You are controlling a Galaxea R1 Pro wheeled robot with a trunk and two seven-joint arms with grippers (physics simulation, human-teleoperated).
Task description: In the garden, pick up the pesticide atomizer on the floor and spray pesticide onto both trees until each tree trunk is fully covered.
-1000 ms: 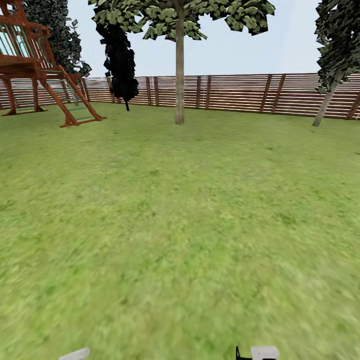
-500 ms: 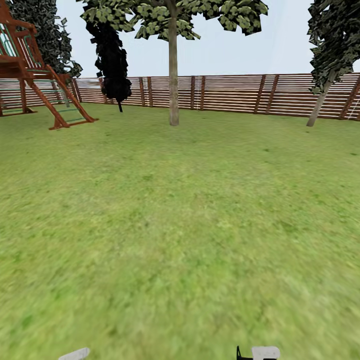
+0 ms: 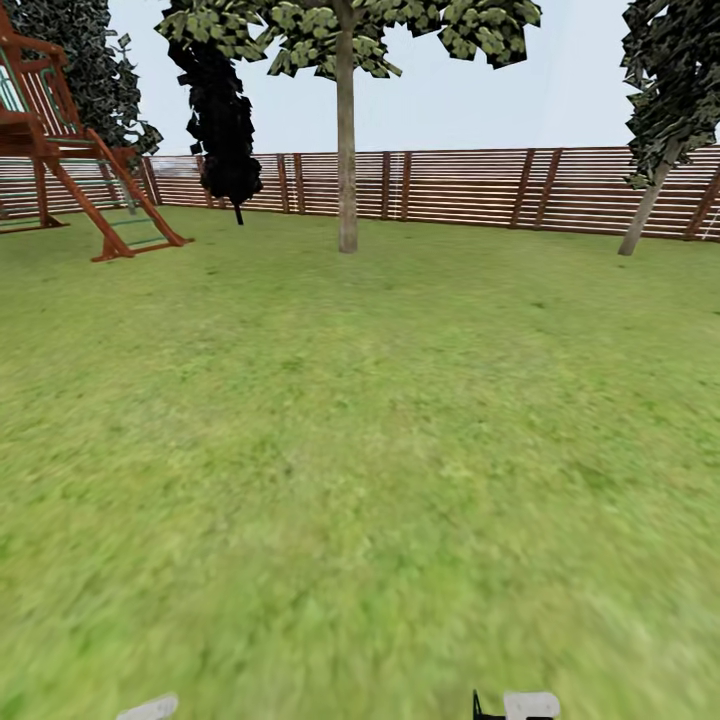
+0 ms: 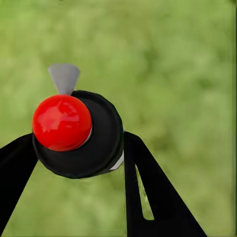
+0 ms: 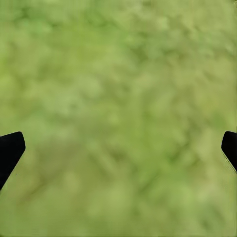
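I have the pesticide atomizer (image 4: 79, 133) pinched between my left fingers (image 4: 148, 197), its red cap and grey nozzle over the grass floor (image 3: 360, 480). My right fingers (image 5: 10, 150) are spread wide and hold nothing. The tree trunk (image 3: 346, 150) stands far ahead, in front of the fence (image 3: 480, 185), with the play frame (image 3: 70, 150) well off to the trunk's left. My worry: spraying from here would waste the mist on grass, since the trunk is well out of reach.
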